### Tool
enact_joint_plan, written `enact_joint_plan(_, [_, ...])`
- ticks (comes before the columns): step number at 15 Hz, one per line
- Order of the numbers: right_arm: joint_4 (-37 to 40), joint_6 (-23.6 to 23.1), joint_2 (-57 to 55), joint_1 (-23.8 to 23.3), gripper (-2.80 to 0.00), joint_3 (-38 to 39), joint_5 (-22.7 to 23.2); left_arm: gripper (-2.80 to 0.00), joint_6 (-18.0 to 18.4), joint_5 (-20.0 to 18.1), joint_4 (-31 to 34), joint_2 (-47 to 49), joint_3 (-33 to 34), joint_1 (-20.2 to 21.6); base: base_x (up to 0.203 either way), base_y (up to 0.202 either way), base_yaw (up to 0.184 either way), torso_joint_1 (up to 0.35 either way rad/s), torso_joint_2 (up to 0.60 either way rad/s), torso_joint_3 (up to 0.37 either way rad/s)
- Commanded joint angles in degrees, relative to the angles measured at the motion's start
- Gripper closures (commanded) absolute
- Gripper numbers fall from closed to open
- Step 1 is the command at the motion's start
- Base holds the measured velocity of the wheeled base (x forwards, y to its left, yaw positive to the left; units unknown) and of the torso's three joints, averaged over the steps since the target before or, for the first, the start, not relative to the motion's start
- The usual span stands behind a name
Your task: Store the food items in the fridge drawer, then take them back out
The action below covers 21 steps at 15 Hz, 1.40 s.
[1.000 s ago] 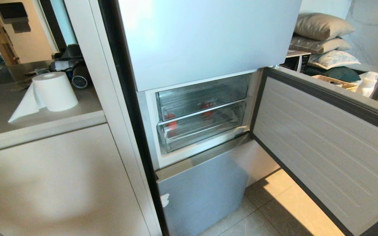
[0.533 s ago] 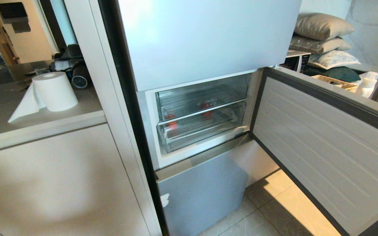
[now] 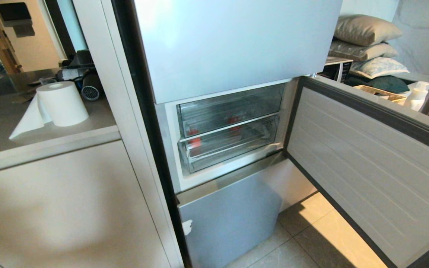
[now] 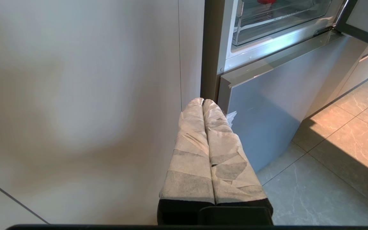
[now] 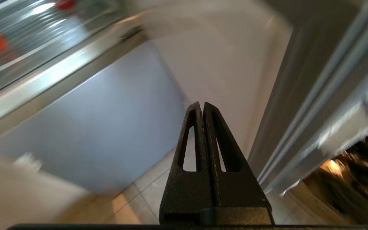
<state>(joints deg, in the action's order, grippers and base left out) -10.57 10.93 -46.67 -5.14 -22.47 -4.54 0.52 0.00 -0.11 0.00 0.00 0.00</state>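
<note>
I read both claws pressed together, empty: right gripper (image 5: 203,105), left gripper (image 4: 202,101). Risk: closed fridge drawer (image 3: 229,149) blocks food items (image 3: 196,142); fingertips could skid off lip.

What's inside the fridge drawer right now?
Through the clear front of the fridge drawer, red food items show at its left end and near its middle. Glare and ribbing blur the rest, so other contents can't be confirmed.
</note>
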Motion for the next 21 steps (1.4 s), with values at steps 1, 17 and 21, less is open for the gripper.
enact_joint_plan(1, [-5.03, 0.22, -10.62, -4.11, 0.0, -0.48, -0.08, 0.0, 0.0, 0.0, 0.02, 0.09, 0.09, 0.0, 0.0, 0.0, 0.0, 0.0, 0.0, 0.0])
enact_joint_plan(17, [-5.66, -15.15, 14.87, -9.65, 0.0, 21.61, 16.95, 0.0, 0.0, 0.0, 0.02, 0.09, 0.09, 0.0, 0.0, 0.0, 0.0, 0.0, 0.0, 0.0])
enact_joint_plan(21, [10.27, -18.87, 27.38, -6.7, 0.0, 20.31, 13.37, 0.0, -0.08, 0.0, 0.02, 0.09, 0.09, 0.0, 0.0, 0.0, 0.0, 0.0, 0.0, 0.0])
